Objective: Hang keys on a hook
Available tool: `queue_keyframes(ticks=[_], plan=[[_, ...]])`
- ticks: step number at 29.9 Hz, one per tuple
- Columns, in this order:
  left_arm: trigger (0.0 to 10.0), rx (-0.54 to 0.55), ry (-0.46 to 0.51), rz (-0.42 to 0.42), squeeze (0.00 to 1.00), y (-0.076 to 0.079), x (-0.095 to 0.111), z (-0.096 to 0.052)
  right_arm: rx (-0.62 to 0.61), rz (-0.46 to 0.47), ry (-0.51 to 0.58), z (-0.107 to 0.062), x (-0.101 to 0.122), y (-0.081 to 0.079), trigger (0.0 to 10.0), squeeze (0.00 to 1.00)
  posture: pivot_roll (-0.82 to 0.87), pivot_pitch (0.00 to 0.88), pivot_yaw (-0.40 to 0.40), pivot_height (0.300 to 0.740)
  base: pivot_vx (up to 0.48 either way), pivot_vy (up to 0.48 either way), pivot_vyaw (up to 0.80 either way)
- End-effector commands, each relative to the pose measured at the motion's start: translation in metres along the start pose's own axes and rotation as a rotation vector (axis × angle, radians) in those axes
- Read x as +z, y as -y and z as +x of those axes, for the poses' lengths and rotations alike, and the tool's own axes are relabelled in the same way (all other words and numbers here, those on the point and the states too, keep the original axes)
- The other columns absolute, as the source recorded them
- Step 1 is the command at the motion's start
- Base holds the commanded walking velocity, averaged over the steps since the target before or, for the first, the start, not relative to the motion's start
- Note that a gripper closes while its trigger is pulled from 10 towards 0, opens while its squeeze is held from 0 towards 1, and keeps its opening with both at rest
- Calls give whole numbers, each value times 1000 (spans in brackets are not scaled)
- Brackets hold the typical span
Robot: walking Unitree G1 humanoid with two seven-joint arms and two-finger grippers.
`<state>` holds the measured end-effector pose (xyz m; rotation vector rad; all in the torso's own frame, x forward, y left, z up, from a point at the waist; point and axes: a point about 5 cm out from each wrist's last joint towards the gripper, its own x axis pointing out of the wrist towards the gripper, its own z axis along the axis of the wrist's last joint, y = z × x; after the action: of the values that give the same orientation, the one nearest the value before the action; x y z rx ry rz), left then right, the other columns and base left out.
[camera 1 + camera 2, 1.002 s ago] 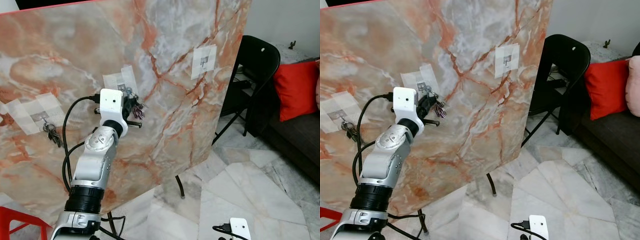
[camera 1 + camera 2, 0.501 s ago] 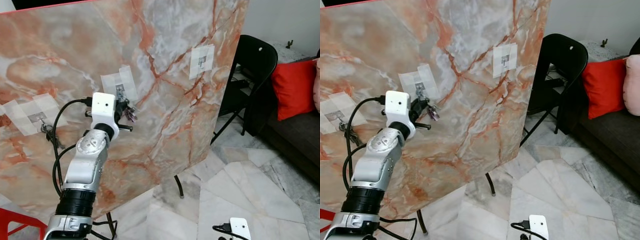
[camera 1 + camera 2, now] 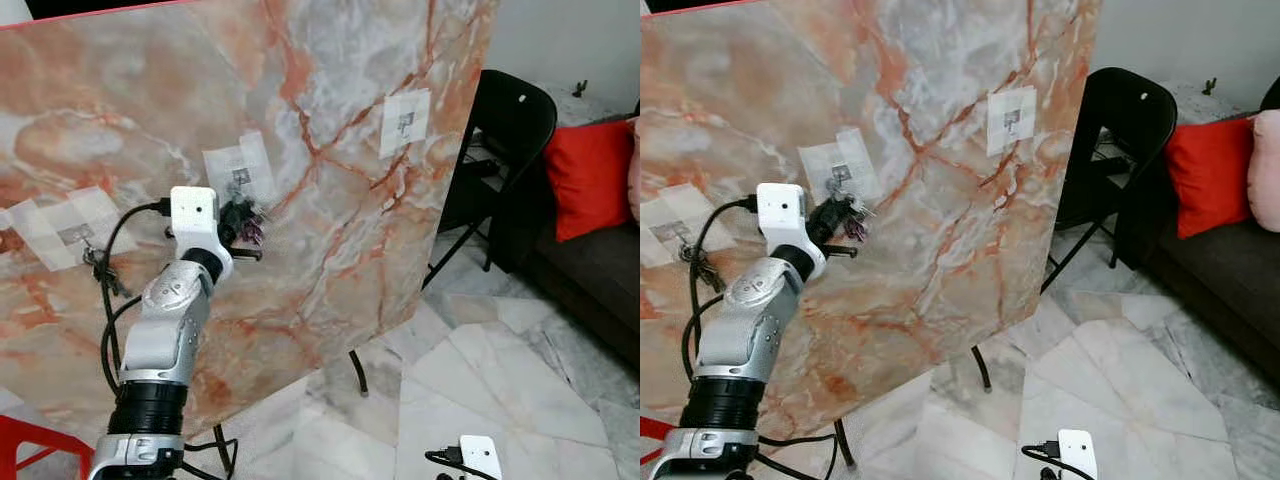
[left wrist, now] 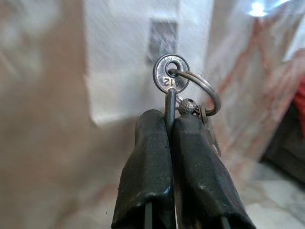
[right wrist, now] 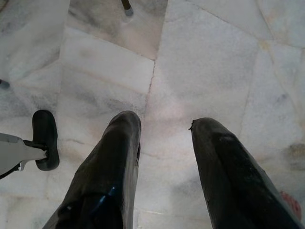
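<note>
Left of centre in the head view, the left gripper (image 4: 167, 124) clenches a bunch of keys (image 4: 172, 82) by one key's shank, just below the middle hook (image 3: 241, 177) on the marble panel (image 3: 330, 120). This appears to be the approach step; next, the ring (image 4: 206, 93) likely must lift over the hook. The right gripper (image 5: 164, 143) hangs idle, fingers spread above the floor.

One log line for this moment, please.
left gripper: shut on keys, raised at middle hook | marble board: upright | right gripper: open, idle over floor
</note>
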<state>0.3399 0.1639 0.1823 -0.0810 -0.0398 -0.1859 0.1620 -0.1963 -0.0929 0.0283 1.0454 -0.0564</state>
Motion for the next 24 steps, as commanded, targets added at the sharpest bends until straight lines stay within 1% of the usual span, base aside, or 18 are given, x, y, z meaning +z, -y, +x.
queue_keyframes(ticks=[1,2,8,10,13,14,15,19,22,24], plan=[[10000,-4,-4,-16,0,0,0,-2,-4,-3,-1,0,-1,1,10000,0,53,0,-30,722,0,0,0],[10000,-7,-8,-33,0,0,-1,-2,-5,-2,-1,0,-1,1,10000,0,52,0,-30,722,0,0,0],[10000,-4,-26,-44,0,-2,-6,-4,-6,-2,1,0,-1,1,10000,0,53,0,-30,722,0,0,0],[10000,2,-26,-58,0,-3,-6,-4,-5,-2,1,0,-1,1,10000,0,53,0,-30,722,0,0,0],[10000,3,-25,-57,0,-4,-6,-4,-5,-3,1,0,-1,1,10000,0,52,0,-31,722,0,0,0],[10000,5,-24,-47,773,-4,-5,-4,-5,-3,1,0,-1,1,10000,0,52,0,-30,722,0,0,0],[10000,6,-25,-41,1000,-4,-5,-5,-6,-3,1,0,-1,1,10000,0,53,0,-32,722,0,0,0],[10000,-4,-20,-42,1000,-2,-5,-4,-6,-4,1,0,-1,1,10000,0,52,0,-33,722,0,0,0],[10000,-22,-19,-23,1000,-1,-5,-4,-6,-5,1,0,-1,2,10000,0,53,0,-34,722,0,0,0],[10000,-35,-23,8,1000,1,-6,-4,-6,-6,1,0,-1,2,10000,0,53,0,-33,722,0,0,0]])
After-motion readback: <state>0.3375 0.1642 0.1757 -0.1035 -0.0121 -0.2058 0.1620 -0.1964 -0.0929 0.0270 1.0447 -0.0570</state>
